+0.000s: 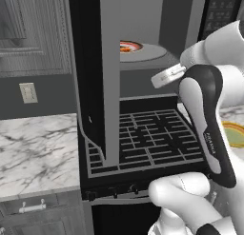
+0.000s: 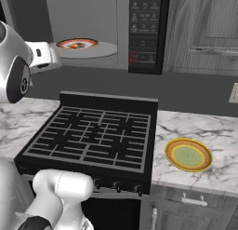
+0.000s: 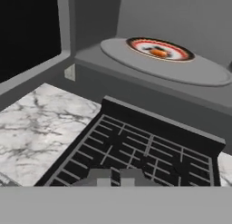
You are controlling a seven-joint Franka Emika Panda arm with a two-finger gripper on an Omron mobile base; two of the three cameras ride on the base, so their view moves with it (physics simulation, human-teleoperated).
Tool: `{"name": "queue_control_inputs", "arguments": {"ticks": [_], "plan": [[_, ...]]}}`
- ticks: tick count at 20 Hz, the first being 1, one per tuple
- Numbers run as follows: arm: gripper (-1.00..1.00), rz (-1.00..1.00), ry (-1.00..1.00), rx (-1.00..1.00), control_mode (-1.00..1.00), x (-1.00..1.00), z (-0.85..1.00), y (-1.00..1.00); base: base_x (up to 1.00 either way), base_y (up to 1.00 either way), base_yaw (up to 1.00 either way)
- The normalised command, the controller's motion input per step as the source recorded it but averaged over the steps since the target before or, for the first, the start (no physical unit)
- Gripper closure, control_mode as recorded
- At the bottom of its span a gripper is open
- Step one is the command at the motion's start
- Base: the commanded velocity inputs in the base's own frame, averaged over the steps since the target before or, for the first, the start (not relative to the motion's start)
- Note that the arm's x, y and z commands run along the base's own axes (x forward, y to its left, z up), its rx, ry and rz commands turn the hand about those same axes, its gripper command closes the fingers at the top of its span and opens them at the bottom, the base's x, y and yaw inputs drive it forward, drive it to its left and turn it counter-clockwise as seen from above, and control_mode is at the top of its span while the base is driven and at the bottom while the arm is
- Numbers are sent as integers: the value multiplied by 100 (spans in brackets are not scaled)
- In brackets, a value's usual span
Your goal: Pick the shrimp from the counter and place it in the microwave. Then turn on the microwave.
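White marble surface with grey veins runs on both sides of a black grated stove top, over grey cabinets, and a dark grey wall rises behind it. Above the stove hangs the microwave, its dark door swung wide open toward the left, its black keypad panel on the right. Inside, on the round grey turntable, sits a small red-rimmed plate, and the shrimp lies on that plate as a tiny orange piece. On the surface to the right of the stove rests a round yellow-rimmed green plate, with nothing on it. The white arm reaches up in front of the microwave opening, its hand just outside the cavity, near the turntable's edge but apart from it. In the hand view the fingers show low at the bottom, drawn narrow and close together, holding nothing, looking down over the stove grate. A wall outlet sits on the wall left of the open door, and grey panelled wall cabinets flank the microwave.
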Motion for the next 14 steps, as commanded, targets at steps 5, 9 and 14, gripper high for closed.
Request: {"name": "queue_control_inputs", "arguments": {"ticks": [5, 9, 14], "plan": [[100, -1, -2, 0, -100, -51, -41, -3, 0, 0, 0], [100, -3, -5, 0, -100, -78, -24, 0, 0, 0, 0], [100, -5, -6, 0, -100, -95, -11, 0, 0, 0, 0]]}}
